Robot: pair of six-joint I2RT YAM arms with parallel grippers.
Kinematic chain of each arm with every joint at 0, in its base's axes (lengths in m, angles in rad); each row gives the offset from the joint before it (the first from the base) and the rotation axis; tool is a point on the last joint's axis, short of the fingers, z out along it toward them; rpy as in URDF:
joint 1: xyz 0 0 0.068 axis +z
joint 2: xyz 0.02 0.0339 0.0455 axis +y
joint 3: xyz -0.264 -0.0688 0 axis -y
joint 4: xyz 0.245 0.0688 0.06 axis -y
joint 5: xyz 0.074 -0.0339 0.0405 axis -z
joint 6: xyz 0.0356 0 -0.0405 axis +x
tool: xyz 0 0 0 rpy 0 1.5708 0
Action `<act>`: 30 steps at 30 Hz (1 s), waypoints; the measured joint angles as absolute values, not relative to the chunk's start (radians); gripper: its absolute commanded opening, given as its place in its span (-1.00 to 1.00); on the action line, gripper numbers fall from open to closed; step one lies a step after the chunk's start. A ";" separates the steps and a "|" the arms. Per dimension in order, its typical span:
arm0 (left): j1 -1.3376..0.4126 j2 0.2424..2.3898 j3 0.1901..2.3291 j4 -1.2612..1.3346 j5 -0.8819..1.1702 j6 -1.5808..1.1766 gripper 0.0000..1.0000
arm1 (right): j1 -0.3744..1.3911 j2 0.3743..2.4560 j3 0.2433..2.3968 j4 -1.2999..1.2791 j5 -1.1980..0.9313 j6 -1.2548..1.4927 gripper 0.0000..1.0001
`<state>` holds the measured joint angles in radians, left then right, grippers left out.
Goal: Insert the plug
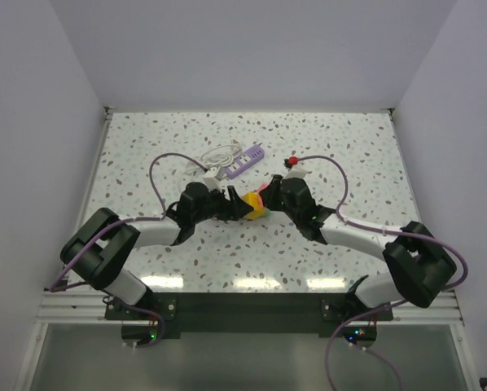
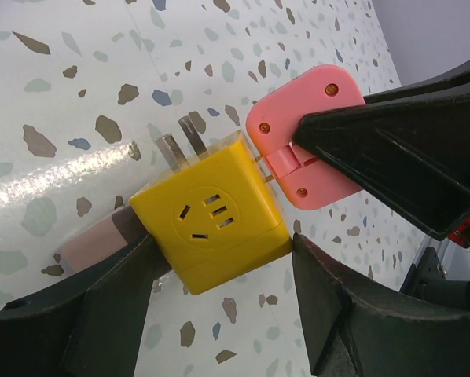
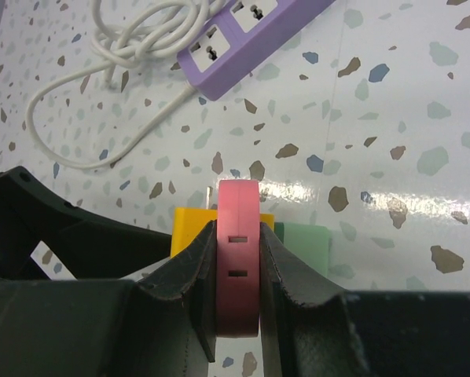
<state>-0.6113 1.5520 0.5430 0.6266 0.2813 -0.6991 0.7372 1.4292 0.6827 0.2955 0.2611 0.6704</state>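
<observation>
A yellow cube adapter (image 2: 211, 224) with a socket face and two metal prongs sits between the fingers of my left gripper (image 2: 223, 250), which is shut on its lower part above the table. My right gripper (image 3: 238, 236) is shut on a flat pink plug (image 3: 238, 212). In the left wrist view the pink plug (image 2: 286, 118) is pressed against the cube's right side, with its pins (image 2: 262, 166) bridging the small gap. In the top view both grippers meet at mid-table, the left gripper (image 1: 231, 205) and the right gripper (image 1: 274, 195) on either side of the yellow cube (image 1: 256, 207).
A purple power strip (image 1: 245, 160) with a coiled white cable (image 1: 217, 154) lies behind the grippers; it also shows in the right wrist view (image 3: 247, 39). A small red item (image 1: 291, 162) sits on the right arm. A green block (image 3: 307, 245) shows beside the cube.
</observation>
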 measured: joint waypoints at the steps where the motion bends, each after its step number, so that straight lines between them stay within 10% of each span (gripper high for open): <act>1: -0.611 1.552 0.543 0.627 0.280 -0.699 0.27 | 0.736 1.433 0.683 0.299 0.260 0.672 -1.00; 23: -0.609 1.556 0.543 0.632 0.275 -0.714 0.26 | 0.727 1.459 0.598 0.461 0.251 0.739 -1.00; 30: -0.609 1.551 0.544 0.628 0.261 -0.691 0.71 | 0.725 1.471 0.629 0.442 0.251 0.722 -1.00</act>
